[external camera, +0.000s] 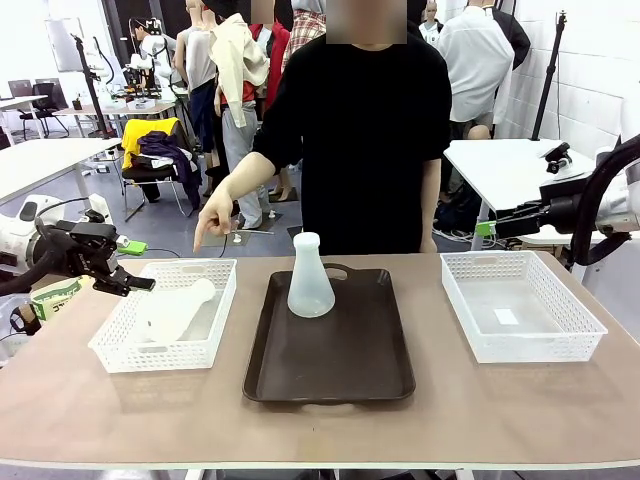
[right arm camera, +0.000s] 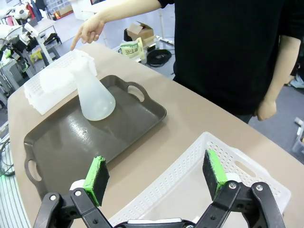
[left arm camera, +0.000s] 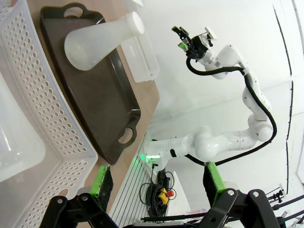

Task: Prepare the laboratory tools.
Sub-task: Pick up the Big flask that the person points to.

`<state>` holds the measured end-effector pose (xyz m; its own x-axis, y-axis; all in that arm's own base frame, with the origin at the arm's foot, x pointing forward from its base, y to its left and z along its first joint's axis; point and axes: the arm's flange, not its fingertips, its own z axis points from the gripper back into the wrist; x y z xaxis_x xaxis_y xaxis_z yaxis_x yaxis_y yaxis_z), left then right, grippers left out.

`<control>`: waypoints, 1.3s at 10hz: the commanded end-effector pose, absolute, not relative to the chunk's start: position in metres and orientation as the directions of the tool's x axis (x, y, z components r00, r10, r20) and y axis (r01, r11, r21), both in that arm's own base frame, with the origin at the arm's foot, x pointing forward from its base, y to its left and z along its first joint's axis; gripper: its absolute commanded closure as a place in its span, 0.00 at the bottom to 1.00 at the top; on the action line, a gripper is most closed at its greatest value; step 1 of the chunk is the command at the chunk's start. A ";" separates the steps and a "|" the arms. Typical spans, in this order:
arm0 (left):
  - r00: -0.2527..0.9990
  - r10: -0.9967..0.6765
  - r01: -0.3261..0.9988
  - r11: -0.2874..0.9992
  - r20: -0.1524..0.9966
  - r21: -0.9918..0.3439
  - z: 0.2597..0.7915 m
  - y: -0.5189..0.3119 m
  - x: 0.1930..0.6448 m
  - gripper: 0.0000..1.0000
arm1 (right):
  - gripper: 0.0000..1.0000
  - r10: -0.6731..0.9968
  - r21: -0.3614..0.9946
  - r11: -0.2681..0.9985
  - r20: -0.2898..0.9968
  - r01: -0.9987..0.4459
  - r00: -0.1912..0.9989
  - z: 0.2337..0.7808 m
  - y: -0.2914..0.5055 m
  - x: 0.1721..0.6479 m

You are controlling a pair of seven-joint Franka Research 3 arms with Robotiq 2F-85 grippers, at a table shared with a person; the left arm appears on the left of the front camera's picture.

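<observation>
While the brown tray [external camera: 330,375] sits mid-table between left basket [external camera: 150,358] and right basket [external camera: 530,350], one flask [external camera: 310,285] stands upright on the tray's far end. The second flask [external camera: 175,310] lies sideways in the left basket. Left gripper [external camera: 128,282] is beside that basket and right gripper [right arm camera: 156,171] near the right one, both with fingers apart, empty. The person's hand [external camera: 213,222] points down.

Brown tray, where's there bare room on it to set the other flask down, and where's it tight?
The tray is bare from the upright flask to its near rim. The right basket holds just a small white slip. Crowded: the left basket, where the lying flask rests and the person's hand points near the far rim.
</observation>
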<state>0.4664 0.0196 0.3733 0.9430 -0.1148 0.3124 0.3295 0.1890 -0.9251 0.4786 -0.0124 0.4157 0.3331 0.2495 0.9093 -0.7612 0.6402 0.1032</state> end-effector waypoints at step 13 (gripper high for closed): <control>0.691 -0.408 0.708 0.547 0.596 -0.447 0.459 -0.033 0.508 0.00 | 0.00 0.263 0.106 0.644 0.899 -0.758 0.350 0.417 -0.012 0.479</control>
